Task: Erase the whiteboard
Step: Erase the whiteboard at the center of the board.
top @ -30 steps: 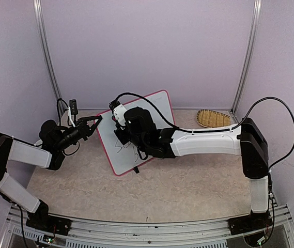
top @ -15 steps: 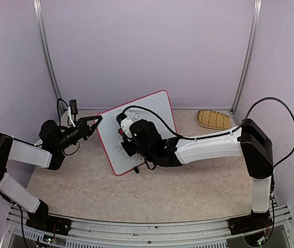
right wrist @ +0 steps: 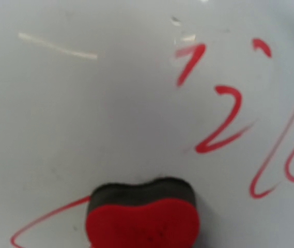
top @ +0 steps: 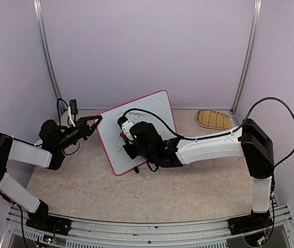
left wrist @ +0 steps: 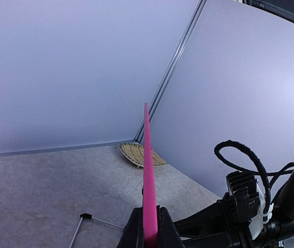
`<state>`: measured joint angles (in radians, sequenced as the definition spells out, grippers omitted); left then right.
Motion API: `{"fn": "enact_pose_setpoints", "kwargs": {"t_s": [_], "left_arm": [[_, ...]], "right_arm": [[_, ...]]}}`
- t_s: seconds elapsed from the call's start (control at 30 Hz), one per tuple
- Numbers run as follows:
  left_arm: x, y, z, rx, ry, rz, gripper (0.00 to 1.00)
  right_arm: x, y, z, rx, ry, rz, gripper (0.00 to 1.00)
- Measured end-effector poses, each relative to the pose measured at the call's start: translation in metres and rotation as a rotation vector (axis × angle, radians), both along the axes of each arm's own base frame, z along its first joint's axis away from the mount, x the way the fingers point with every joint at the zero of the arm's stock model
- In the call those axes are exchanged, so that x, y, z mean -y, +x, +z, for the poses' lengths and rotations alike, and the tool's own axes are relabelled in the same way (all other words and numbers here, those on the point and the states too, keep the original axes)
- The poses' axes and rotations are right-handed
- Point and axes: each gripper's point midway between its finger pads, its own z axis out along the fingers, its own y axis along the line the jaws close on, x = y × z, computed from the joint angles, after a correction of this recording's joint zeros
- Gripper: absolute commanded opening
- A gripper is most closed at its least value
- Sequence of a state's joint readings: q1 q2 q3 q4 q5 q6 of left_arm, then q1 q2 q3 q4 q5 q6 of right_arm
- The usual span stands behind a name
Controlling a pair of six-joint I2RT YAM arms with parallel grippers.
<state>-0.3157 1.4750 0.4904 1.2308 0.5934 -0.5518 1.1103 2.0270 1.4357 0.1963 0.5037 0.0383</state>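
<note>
A pink-framed whiteboard (top: pixel 149 107) stands propped on its lower edge near the middle of the beige counter (top: pixel 188 191), just toward 11 o'clock from centre in the overhead view, its written face turned toward the right arm. The left hand (top: pixel 99 120) reaches in from 9 o'clock and pinches the board's left rim. The left wrist view shows its dark fingers (left wrist: pixel 134 233) closed narrow on the thin pink edge (left wrist: pixel 147 175), which rises straight up the picture toward 12 o'clock. The right arm stretches across the counter from 3 o'clock and covers much of the board's centre. The right hand (top: pixel 128 144) is closed on a red, heart-shaped eraser (right wrist: pixel 142 217) with a dark felt layer. In the right wrist view the eraser sits at 6 o'clock, pressed felt-first against the white surface, and the hand's own fingers cannot be made out around it. Red marker scrawl (right wrist: pixel 219 119) shows on the board in that close view: short strokes and a curl at about 1 o'clock from the eraser, longer loops running off the picture at 3 o'clock, and a curved line trailing away from the eraser toward 8 o'clock. A pale streak of reflected light lies across the board at 11 o'clock. A shallow woven basket (top: pixel 213 119) rests on the counter at 2 o'clock from the board, well apart from it, near the back right corner post. The left wrist camera also catches it (left wrist: pixel 136 153) beyond the pink edge, against the lilac walls.
</note>
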Motion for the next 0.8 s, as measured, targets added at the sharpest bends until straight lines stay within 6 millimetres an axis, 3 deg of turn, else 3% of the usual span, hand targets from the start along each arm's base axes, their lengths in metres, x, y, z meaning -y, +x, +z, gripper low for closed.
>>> {"fn": "enact_pose_setpoints", "kwargs": {"t_s": [0.13,0.37,0.8], "left_arm": [[0.000,0.000,0.001,0.002,0.000,-0.001,0.00],[0.000,0.000,0.001,0.004,0.002,-0.002,0.00],[0.000,0.000,0.000,0.002,0.002,-0.001,0.00]], "right_arm": [[-0.004,0.003,0.012,0.013,-0.009,0.005,0.20],[-0.019,0.015,0.051,0.069,0.049,0.005,0.21],[-0.022,0.031,0.084,0.103,0.092,0.004,0.21]]}}
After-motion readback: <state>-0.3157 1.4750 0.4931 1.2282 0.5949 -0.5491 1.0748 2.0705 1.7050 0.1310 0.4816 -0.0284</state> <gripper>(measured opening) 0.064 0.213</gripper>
